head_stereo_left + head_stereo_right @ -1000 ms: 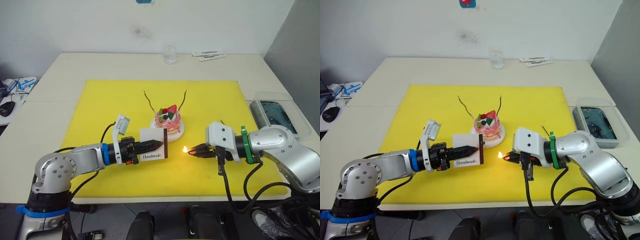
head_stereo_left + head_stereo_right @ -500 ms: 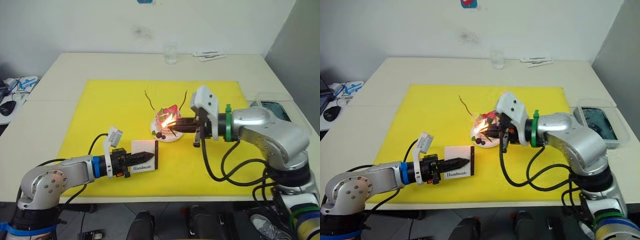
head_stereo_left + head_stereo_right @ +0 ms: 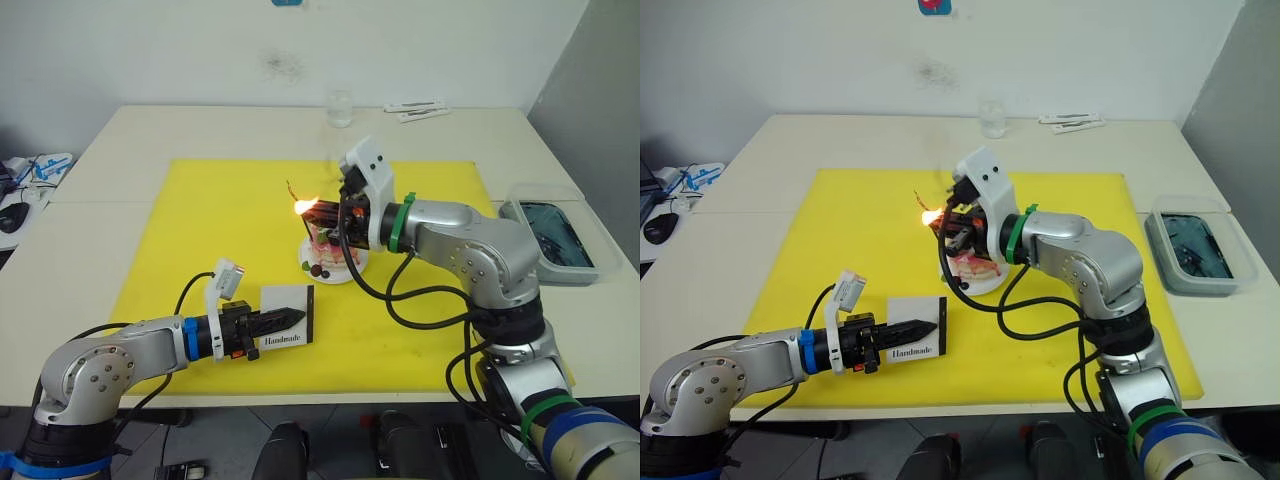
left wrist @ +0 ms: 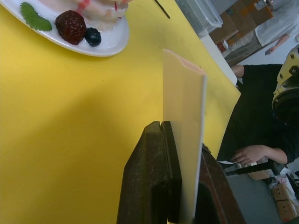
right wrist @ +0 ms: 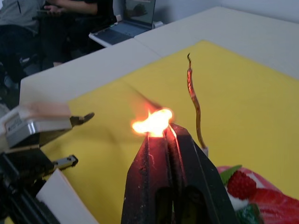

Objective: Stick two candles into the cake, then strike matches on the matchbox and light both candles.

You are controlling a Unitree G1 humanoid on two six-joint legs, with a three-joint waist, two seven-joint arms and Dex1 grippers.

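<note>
Right wrist view: the right gripper [image 5: 161,135] has its two black fingers pressed together, and a flame [image 5: 152,122] burns right at their tips; the match itself is probably pinched between them, though the fire and the fingers hide it. Just beyond the flame stands one candle [image 5: 193,101], thin, brownish and slightly curved, its foot set in the cake [image 5: 254,196], whose strawberry and green leaf show beside the fingers. Flame and candle are near each other but apart, and no fire shows on the candle's tip.

From the head cameras the right gripper hovers above the cake [image 3: 333,246] on its small white plate [image 3: 318,270], with the flame [image 3: 301,206] at the cake's left side, close to the left candle [image 3: 294,190].

The left gripper [image 4: 180,135] is clamped on the matchbox [image 4: 184,140], one finger on each flat face, so that the box stands on edge between them. In the head views the matchbox [image 3: 287,318] is held low over the yellow mat [image 3: 200,225], its "Handmade" face toward the camera and its black strip at the right edge, near the cake and to its left front, not touching the plate.

The mat lies on a pale table [image 3: 120,135], with a clear glass [image 3: 339,108] at the far edge and a clear lidded container [image 3: 548,235] off the mat's right side.
</note>
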